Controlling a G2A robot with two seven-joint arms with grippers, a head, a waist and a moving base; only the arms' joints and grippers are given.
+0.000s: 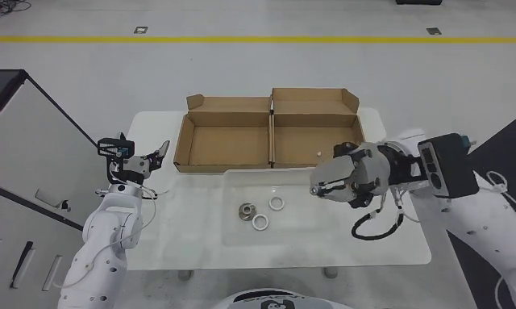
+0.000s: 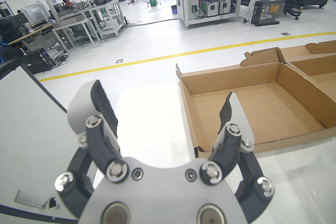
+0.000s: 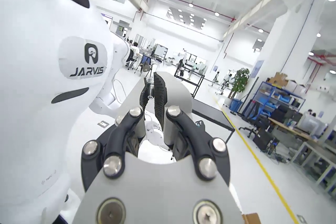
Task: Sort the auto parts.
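Observation:
A grey metal flanged part (image 1: 246,210) and two white rings (image 1: 276,202) (image 1: 260,223) lie on a clear tray (image 1: 339,228) at the table's middle. My right gripper (image 1: 316,189) hovers over the tray's right part, shut on a small silver threaded bolt (image 3: 150,89) held between its fingertips. My left gripper (image 1: 158,153) stands open and empty at the table's left edge, beside the left cardboard box (image 1: 222,144). In the left wrist view the left gripper (image 2: 168,107) points level past that box (image 2: 252,109).
Two open cardboard boxes sit side by side at the table's back; the right box (image 1: 310,139) holds one small pale part (image 1: 320,154). A white panel (image 1: 36,148) stands off the table's left side.

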